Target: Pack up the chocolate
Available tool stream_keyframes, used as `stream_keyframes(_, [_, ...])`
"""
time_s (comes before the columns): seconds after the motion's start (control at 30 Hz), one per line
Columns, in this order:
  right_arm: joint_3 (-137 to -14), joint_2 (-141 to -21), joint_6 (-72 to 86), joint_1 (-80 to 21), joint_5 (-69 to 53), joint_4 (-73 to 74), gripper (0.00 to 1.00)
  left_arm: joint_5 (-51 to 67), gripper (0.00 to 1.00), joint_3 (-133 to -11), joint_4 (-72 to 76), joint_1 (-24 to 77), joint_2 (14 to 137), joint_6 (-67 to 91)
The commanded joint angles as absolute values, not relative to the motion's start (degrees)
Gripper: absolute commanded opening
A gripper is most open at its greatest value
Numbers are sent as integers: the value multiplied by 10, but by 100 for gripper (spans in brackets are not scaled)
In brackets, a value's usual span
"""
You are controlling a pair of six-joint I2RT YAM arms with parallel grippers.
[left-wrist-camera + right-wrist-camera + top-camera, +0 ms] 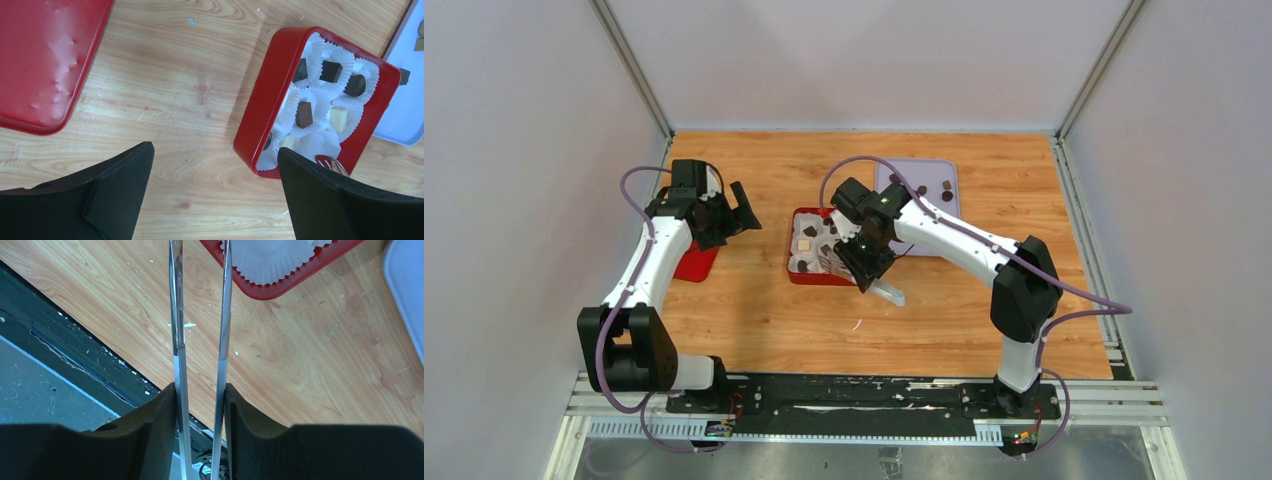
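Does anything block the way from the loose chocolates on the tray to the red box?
Nothing visible does. The chocolates lie on the tray close beside the red box; the right gripper holds tongs at its edge.

bright, even overhead light, soft faint shadows, white glare patches on the red lid [47, 60], views mostly sharp.

Chocolates [304, 114] lie in the box [809, 278]; lid [696, 262] left, tray [929, 168] behind-right.
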State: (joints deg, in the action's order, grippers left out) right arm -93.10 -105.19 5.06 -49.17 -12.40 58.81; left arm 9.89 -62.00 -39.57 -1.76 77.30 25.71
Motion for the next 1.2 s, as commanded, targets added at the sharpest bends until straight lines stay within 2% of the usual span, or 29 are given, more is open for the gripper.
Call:
stream_keyframes(0.0, [-957,-1052,43,-500,-113,612,29,98,100,-623,-396,-20,764,257])
stream_keyframes(0.13, [-988,-1043,39,-491,-115,622,14,98,100,-623,-396,-20,765,258])
stream_keyframes(0.3, [-1038,-1021,37,-452,-111,636,2,98,100,-623,-396,-20,766,258])
stream_keyframes(0.57, [-970,-980,93,-288,-48,624,0,96,100,-622,-398,-20,763,255])
stream_keyframes(0.63, [-945,-982,102,-248,-44,621,3,95,100,-623,-400,-20,762,254])
stream_keyframes(0.87, [-918,-999,100,-192,-6,607,29,93,100,-625,-402,-20,761,253])
stream_keyframes(1.17, [-968,-1081,73,-184,-6,591,38,91,100,-624,-402,-20,759,254])
